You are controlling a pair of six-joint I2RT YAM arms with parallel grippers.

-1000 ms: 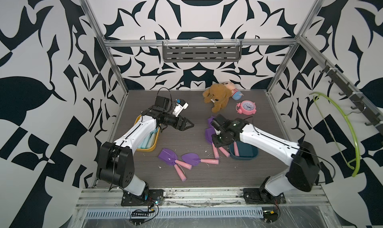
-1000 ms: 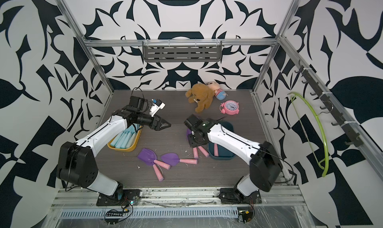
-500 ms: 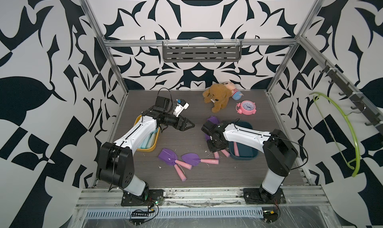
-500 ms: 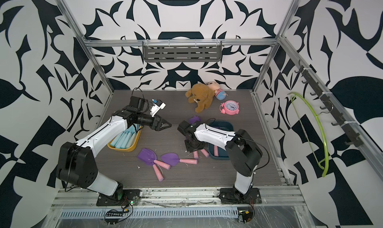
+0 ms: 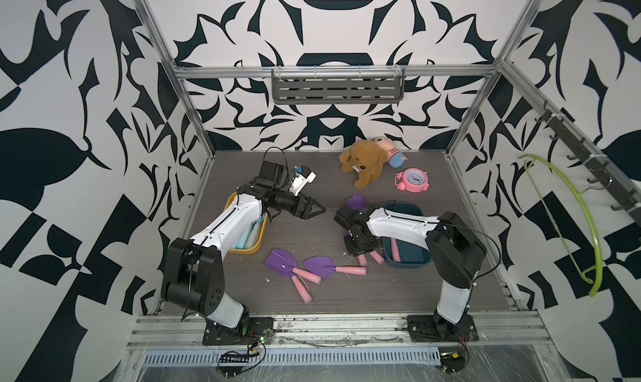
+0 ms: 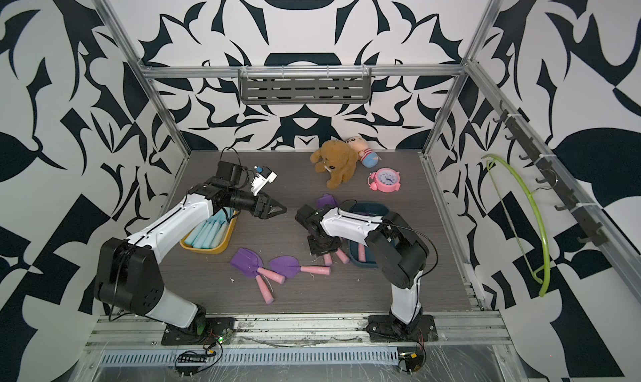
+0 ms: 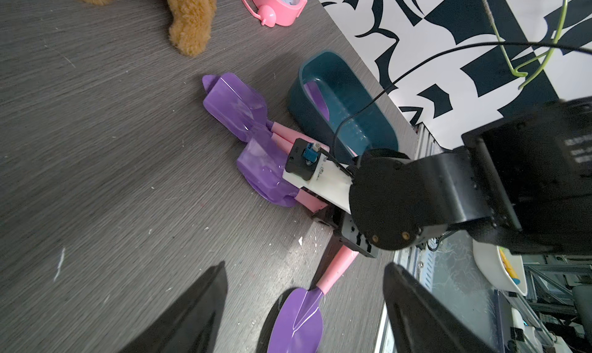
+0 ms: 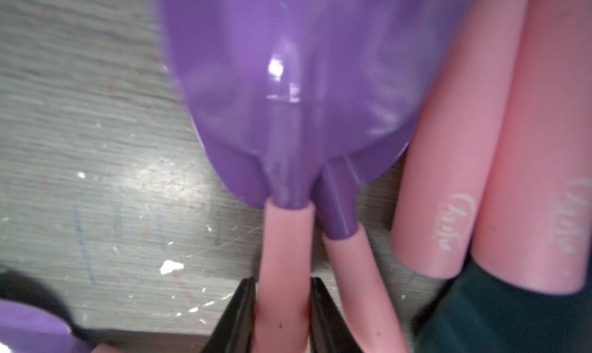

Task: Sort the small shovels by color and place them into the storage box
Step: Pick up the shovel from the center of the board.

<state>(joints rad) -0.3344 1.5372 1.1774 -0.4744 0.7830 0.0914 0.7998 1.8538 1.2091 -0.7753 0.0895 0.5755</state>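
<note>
Bending low to the table point(image 8: 80, 143), pinching with the right gripper point(image 8: 282, 281) the pink handle point(image 8: 285, 239) of a glossy purple shovel point(image 8: 288, 79); holding the left gripper point(image 7: 304, 266) wide apart.

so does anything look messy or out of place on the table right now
Yes. A few purple shovels lie crossed and loose on the table near the front, more are piled beside the dark teal bin, and white flecks litter the surface. At the back, the pink alarm clock seems to lie face up.
</note>
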